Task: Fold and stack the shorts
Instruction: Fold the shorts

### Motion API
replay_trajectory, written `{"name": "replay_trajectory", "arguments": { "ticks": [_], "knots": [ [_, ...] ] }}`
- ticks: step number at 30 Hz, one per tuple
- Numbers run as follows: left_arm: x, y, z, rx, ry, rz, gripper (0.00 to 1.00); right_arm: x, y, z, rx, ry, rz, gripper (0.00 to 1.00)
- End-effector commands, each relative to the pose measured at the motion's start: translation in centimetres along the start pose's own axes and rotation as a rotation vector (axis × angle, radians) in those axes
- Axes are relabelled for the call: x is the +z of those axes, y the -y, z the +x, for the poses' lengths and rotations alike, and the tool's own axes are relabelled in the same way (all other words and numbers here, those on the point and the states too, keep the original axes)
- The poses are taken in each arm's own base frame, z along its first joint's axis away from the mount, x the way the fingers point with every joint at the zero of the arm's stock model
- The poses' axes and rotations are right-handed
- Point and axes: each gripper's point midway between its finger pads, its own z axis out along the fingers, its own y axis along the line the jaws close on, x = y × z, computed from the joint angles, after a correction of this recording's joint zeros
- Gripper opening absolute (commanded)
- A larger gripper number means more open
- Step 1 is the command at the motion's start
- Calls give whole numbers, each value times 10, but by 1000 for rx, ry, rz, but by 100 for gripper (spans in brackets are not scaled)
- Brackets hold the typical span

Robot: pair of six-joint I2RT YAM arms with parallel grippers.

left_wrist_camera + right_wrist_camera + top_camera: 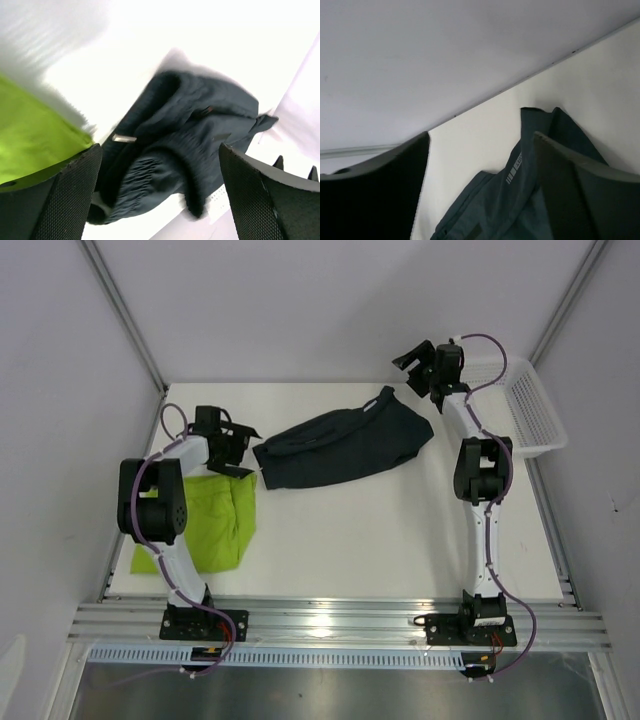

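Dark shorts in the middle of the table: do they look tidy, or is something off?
The dark navy shorts lie rumpled and slanted across the table, with one corner poking toward the far wall. The lime green shorts on the left lie flatter. Nothing looks torn or spilled.

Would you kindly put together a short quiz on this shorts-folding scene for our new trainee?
1. True or false: the dark navy fabric shorts lie stacked on top of the bright lime green fabric shorts.
2. In the top view, where does the white mesh plastic basket stand? A far right; B far left; C centre.
3. Fill in: the left hand and the right hand are both open and hold ____.
Key: 1 false; 2 A; 3 nothing.
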Motion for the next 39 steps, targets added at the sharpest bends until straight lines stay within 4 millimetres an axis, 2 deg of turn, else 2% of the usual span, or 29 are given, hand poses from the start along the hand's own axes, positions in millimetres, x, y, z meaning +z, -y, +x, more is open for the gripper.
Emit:
{"name": "replay_trajectory", "arguments": {
  "ticks": [1, 3, 5, 6, 9, 10, 11, 14, 17, 18, 19, 20, 21, 22, 23, 24, 25, 26, 27, 29, 30, 33, 37, 39],
  "knots": [
    [-9, 24, -8, 78, 14, 25, 99, -4, -40, -27, -41, 87, -104, 89],
    [-16, 39, -10, 115, 25, 54, 99, -13, -45, -31, -69, 96, -120, 89],
    [-26, 44, -12, 168, 43, 56, 99, -21, -53, -35, -99, 106, -142, 90],
    [-33, 54, -18, 192, 74, 68, 99, -31, -58, -37, -136, 107, -143, 89],
    [-51, 57, -19, 273, 101, 67, 99, -53, -73, -30, -230, 59, -187, 82],
    [-55, 58, -19, 308, 104, 76, 99, -58, -80, -23, -253, 38, -210, 74],
    [-63, 61, -18, 332, 110, 90, 99, -64, -86, -12, -276, -9, -253, 70],
    [-70, 54, -13, 393, 111, 61, 99, -75, -87, 18, -300, -106, -235, 63],
    [-80, 55, 8, 491, 111, 75, 99, -84, -78, 44, -255, -156, -206, 58],
    [-87, 60, 19, 575, 116, 101, 99, -87, -77, 52, -241, -177, -208, 56],
    [-90, 62, 24, 623, 131, 110, 99, -88, -69, 63, -218, -204, -188, 48],
    [-94, 65, 27, 667, 143, 121, 99, -90, -69, 72, -209, -224, -182, 44],
    [-97, 69, 31, 710, 153, 136, 99, -90, -68, 80, -203, -239, -186, 36],
    [-104, 75, 40, 797, 159, 173, 99, -92, -67, 87, -196, -254, -185, 20],
    [-105, 76, 44, 831, 158, 191, 99, -93, -57, 99, -179, -278, -162, 14],
    [-108, 83, 46, 861, 171, 220, 99, -92, -62, 109, -185, -284, -181, 8],
    [-109, 81, 51, 915, 177, 224, 99, -93, -60, 116, -183, -294, -178, 0],
    [-111, 86, 52, 944, 187, 232, 99, -95, -49, 130, -171, -322, -158, 0],
    [-110, 85, 53, 980, 190, 221, 99, -96, -53, 140, -159, -325, -175, 0],
    [-109, 89, 59, 1034, 186, 224, 99, -100, -49, 158, -136, -347, -194, 0],
    [-109, 91, 61, 1057, 186, 220, 99, -103, -39, 172, -114, -363, -190, 0],
    [-104, 97, 74, 1150, 174, 222, 99, -108, -34, 215, -105, -414, -219, 0],
    [-91, 103, 93, 1222, 160, 226, 99, -107, -29, 246, -83, -464, -265, 0],
    [-82, 108, 105, 1289, 174, 240, 99, -105, -23, 256, -81, -480, -260, 0]
  ]
}}
